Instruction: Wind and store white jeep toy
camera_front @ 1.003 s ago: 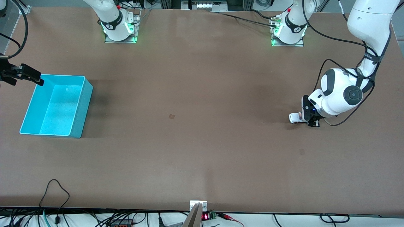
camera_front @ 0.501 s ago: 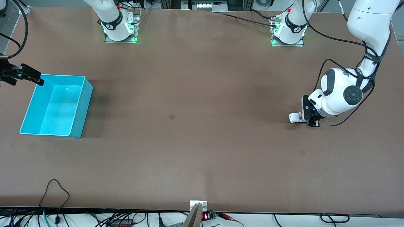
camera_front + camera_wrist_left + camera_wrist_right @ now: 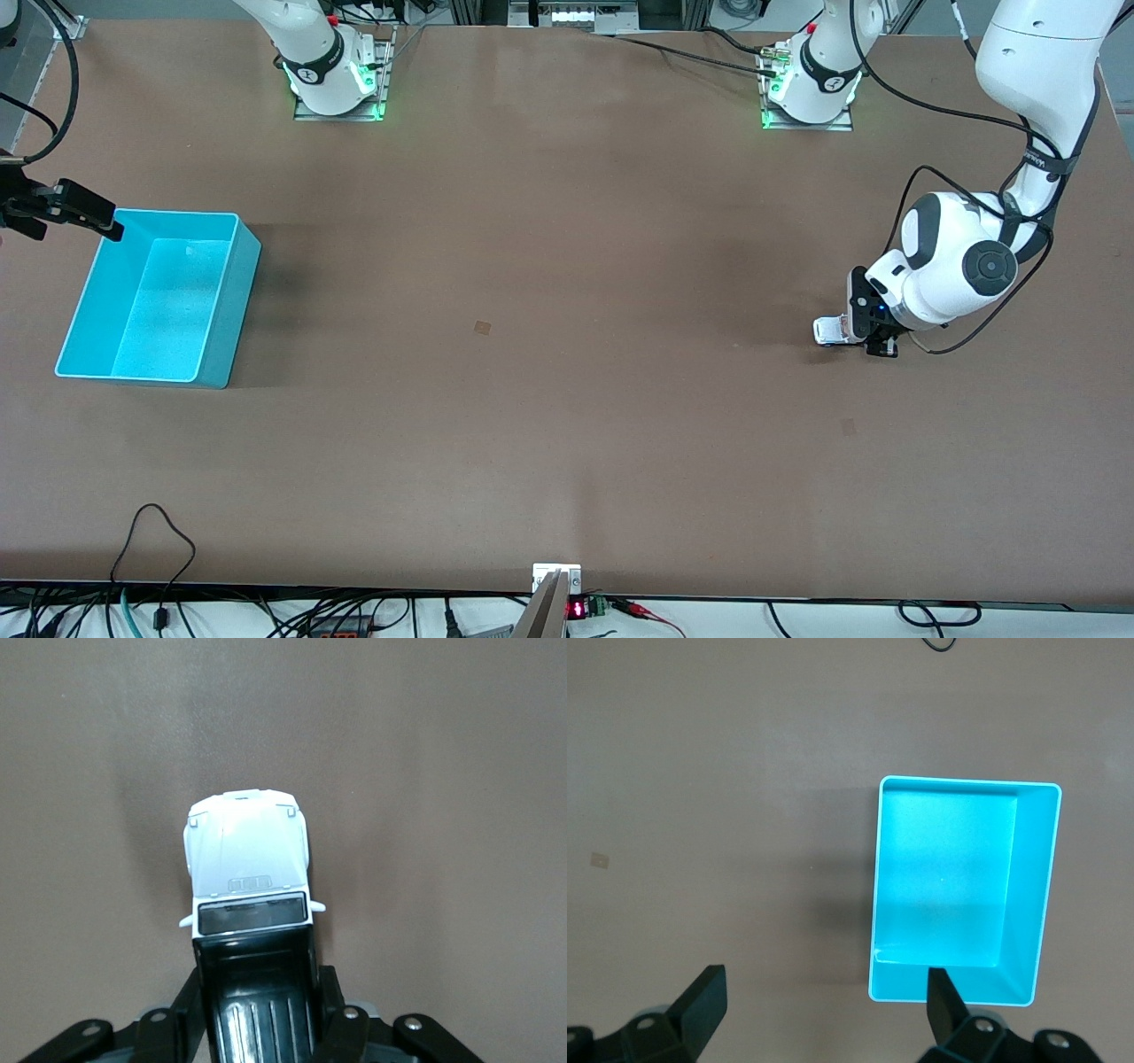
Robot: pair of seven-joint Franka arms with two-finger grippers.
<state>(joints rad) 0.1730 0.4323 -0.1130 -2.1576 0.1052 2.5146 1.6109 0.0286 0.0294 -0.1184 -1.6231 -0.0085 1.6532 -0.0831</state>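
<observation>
The white jeep toy (image 3: 829,330) with its glossy black rear sits low at the table surface near the left arm's end. My left gripper (image 3: 861,330) is shut on the jeep's black rear section. In the left wrist view the white hood (image 3: 248,855) points away from the gripper (image 3: 257,1001), with one black finger (image 3: 189,997) on each side of the rear. My right gripper (image 3: 96,215) is open and empty, in the air over the turquoise bin's edge. It also shows in the right wrist view (image 3: 822,1001).
The turquoise bin (image 3: 232,301) stands empty at the right arm's end of the table and shows in the right wrist view (image 3: 1036,886). Cables and a small device (image 3: 556,585) lie along the table edge nearest the front camera.
My left gripper and the jeep have not moved. The right arm has not moved.
</observation>
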